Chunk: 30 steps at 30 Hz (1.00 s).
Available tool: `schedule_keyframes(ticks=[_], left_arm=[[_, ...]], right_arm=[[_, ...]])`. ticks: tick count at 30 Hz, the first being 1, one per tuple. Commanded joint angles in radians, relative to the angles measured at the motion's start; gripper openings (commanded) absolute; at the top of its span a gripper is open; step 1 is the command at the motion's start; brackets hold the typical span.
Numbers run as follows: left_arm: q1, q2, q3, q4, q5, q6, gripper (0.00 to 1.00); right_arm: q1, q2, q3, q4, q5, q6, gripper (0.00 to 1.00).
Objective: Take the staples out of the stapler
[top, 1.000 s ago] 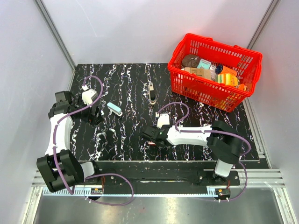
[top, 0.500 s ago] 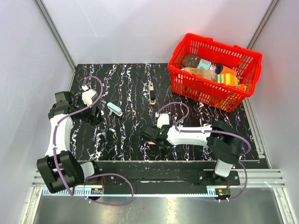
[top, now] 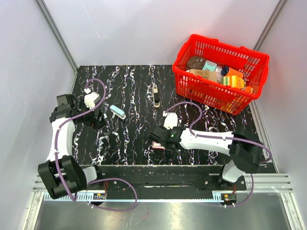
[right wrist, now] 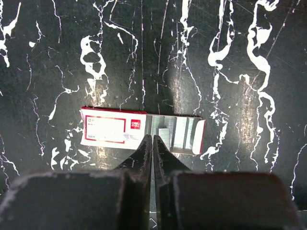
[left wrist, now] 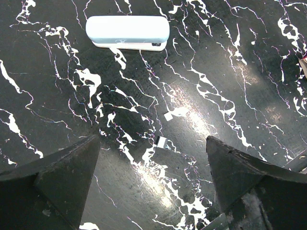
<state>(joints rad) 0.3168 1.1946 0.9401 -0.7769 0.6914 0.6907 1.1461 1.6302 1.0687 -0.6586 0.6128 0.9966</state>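
As the overhead camera shows, the pale blue stapler (top: 117,111) lies closed on the black, white-veined table (top: 134,81), left of centre and tilted across it. The left gripper (top: 98,120) sits just beside it on the near-left, not touching. The right arm reaches across the near edge, and the right gripper (top: 156,142) hangs over a red-and-white staple box (top: 159,145), well apart from the stapler. A small elongated object (top: 156,95) lies further back near the centre; its kind cannot be made out. A red basket (top: 192,86) filled with packaged goods stands at the far right corner.

Left wrist view: the left gripper (left wrist: 152,141) has its two fingers (left wrist: 62,177) spread wide, with bare table between them. The stapler (left wrist: 127,32) lies flat beyond the fingertips, long side toward the camera, upper arm down on its base. Two tiny pale scraps (left wrist: 167,116) lie on the table between stapler and gripper.

Right wrist view: the right gripper (right wrist: 152,139) has its fingers (right wrist: 141,158) pressed together, leaving only a hairline seam. Their tips meet over the near edge of the staple box (right wrist: 105,129), whose tray is slid out to the right and shows rows of metal staples (right wrist: 180,132). Whether anything is pinched between the tips cannot be told.
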Motion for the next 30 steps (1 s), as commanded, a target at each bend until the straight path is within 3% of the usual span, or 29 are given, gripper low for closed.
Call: schedule_keyframes(ticks=[1, 10, 30], left_arm=[[0.001, -0.023, 0.005, 0.013, 0.002, 0.024, 0.97], [0.001, -0.018, 0.009, 0.013, 0.007, 0.017, 0.97], [0.001, 0.005, 0.012, 0.011, 0.007, 0.024, 0.97]], right_arm=[[0.006, -0.062, -0.042, -0.018, 0.025, 0.045, 0.02], [0.007, -0.118, -0.136, 0.036, -0.071, 0.076, 0.0], [-0.011, -0.093, -0.158, 0.12, -0.16, 0.04, 0.0]])
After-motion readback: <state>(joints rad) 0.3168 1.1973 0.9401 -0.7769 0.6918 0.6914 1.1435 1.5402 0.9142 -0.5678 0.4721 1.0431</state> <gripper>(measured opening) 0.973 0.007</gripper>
